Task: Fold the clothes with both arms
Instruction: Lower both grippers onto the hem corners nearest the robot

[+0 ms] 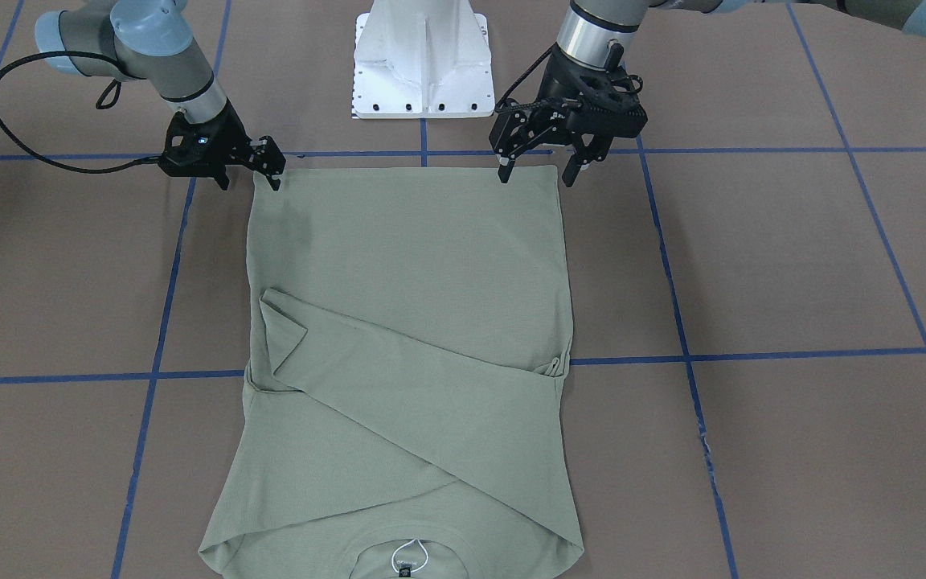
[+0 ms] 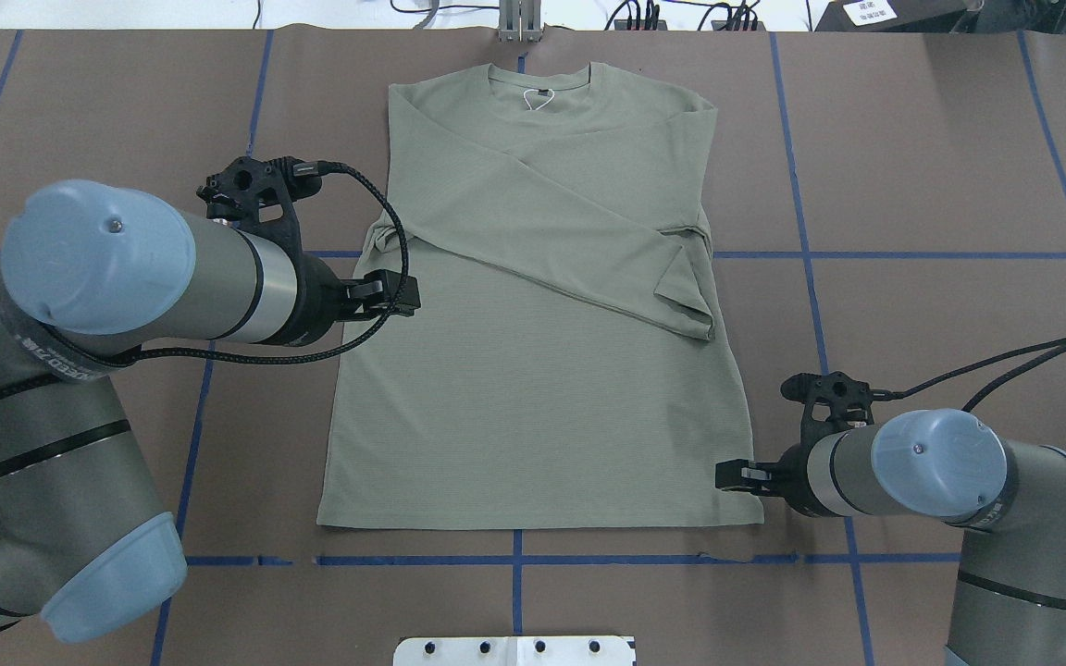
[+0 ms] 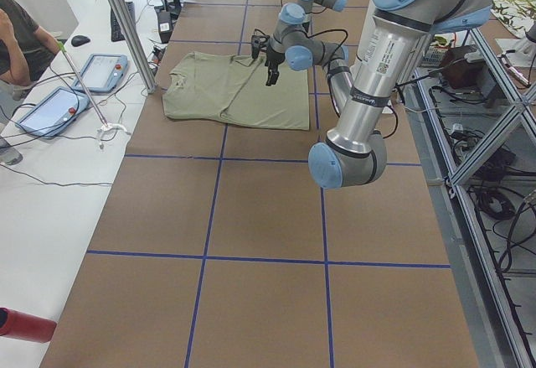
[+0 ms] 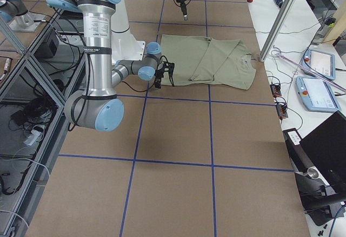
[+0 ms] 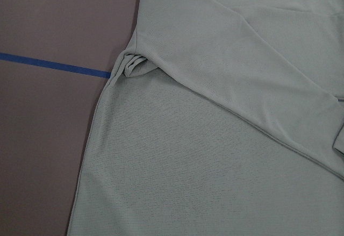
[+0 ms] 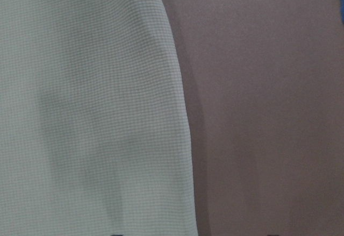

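The shirt (image 2: 533, 416) lies flat on the brown surface (image 2: 912, 185). Its round neck is at the edge farthest from me and its hem is nearest my white base (image 1: 421, 64). One sleeve (image 2: 570, 250) is folded across the chest on a slant, running from the shoulder on my left down to the side edge on my right, where the cuff rests. A small bunch of cloth (image 2: 376, 245) sits at the shirt's edge on my left, just where that sleeve starts. Inside the neck I can see the dark neck label (image 2: 540, 92) with a white loop of string beside it. Blue tape lines (image 2: 866, 254) cross the surface and pass under the shirt.

My right end effector (image 1: 250, 185) is released, with its fingers spread. It is down low at the hem corner on my right. One finger is over the cloth and the other over the bare surface just outside it. My right wrist camera shows the shirt's side edge running close below. I cannot tell whether either finger touches the fabric.

My left end effector (image 1: 537, 177) is also released, fingers apart and gripping nothing. It hangs well above the surface on my left side of the shirt. From there its wrist camera takes in the left edge, the bunched cloth, the folded sleeve and part of the neck.
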